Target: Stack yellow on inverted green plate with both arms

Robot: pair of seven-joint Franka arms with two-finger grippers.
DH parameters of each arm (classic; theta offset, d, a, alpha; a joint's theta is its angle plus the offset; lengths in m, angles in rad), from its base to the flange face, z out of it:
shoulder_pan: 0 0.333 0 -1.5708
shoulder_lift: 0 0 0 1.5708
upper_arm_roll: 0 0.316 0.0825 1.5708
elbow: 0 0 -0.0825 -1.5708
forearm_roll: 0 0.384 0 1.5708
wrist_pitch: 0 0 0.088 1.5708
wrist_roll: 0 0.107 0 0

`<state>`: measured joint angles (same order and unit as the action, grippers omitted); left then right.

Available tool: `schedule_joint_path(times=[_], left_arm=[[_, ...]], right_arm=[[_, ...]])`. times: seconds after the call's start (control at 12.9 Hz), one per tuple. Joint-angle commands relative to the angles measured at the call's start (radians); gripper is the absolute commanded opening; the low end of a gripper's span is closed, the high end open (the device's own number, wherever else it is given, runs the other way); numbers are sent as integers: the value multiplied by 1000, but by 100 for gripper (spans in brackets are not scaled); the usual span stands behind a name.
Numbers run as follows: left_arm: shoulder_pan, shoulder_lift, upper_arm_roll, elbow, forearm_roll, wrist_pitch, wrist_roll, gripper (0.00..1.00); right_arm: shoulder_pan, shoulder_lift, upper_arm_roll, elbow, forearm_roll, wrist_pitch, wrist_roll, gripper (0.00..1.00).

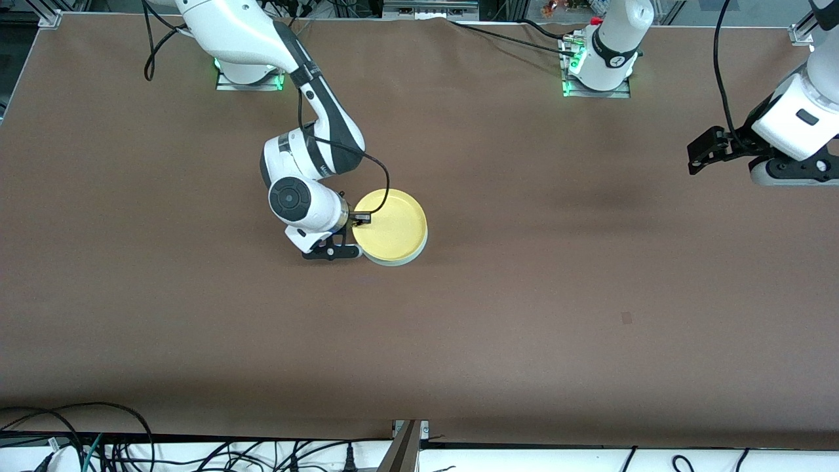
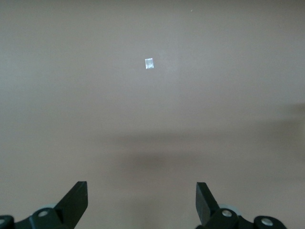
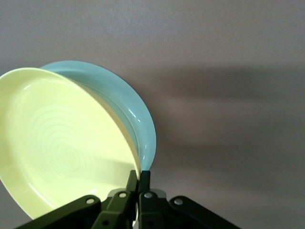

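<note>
Centrally, yellow (image 1: 392,225) atop green plate (image 1: 401,259) — right end effector (image 1: 354,231) clamped on yellow's rim, left end effector (image 1: 696,159) apart, waiting.

A brown desk (image 1: 524,314) carries a small dark mark (image 1: 626,318), with tangled black cables (image 1: 131,452) along its nearest edge.

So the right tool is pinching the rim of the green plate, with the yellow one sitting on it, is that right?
Not quite. The right tool pinches the rim of the yellow plate, not the green plate under it. The right wrist view shows this; the rest holds.
</note>
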<state>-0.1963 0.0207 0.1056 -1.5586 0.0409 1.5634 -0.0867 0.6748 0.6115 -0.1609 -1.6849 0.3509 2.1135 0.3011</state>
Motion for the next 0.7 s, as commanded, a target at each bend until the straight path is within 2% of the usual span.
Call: schedule_joint_path(times=[0.0,0.08,0.23,0.46,0.62], left_arm=[[-12,-13,5,20,10,-48,45,100],[-14,-13,2,20,8,-51,71,100],[-15,-16,0,22,-4,-60,94,100],[-9,-21,2,22,-18,-63,126,100],[-5,-21,5,31,-29,-63,128,100]], right_arm=[[5,8,-2,-10,26,19,-27,0],[5,16,-2,-7,26,25,-20,0],[5,30,-3,-1,37,26,-7,99],[2,2,-14,17,22,16,-19,100],[2,-53,-87,28,-10,-22,-19,100]])
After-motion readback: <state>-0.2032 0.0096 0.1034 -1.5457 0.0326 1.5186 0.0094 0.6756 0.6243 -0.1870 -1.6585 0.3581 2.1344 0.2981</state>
